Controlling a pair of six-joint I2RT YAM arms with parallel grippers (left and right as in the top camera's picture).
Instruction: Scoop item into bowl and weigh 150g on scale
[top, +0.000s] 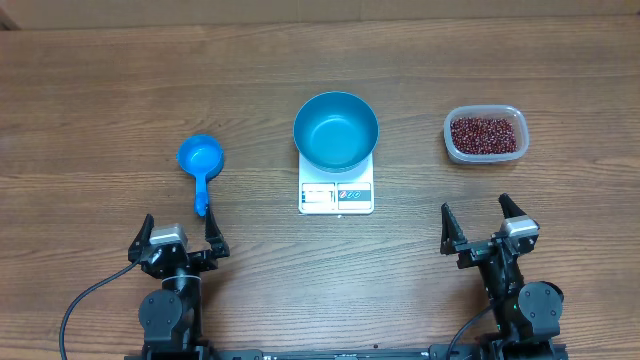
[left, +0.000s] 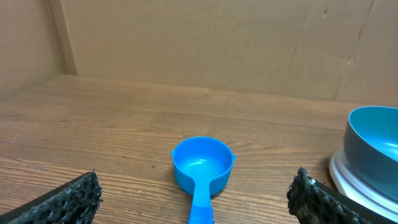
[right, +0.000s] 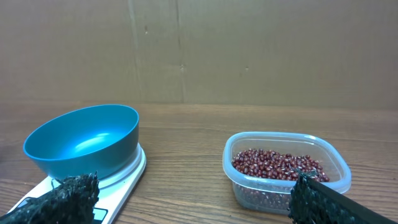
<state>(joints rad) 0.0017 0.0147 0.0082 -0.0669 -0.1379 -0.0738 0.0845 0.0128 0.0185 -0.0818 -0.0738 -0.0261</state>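
Directly ahead of the left gripper (top: 180, 224), wide open and empty like the right gripper (top: 474, 212), lay the scoop (top: 199, 158), its handle pointing back toward it.

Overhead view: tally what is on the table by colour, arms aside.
Blue: 2, the bowl and the scoop
White: 1, the scale
Clear: 1, the tub
Red-brown: 1, the heap of beans in the tub
Total: 5
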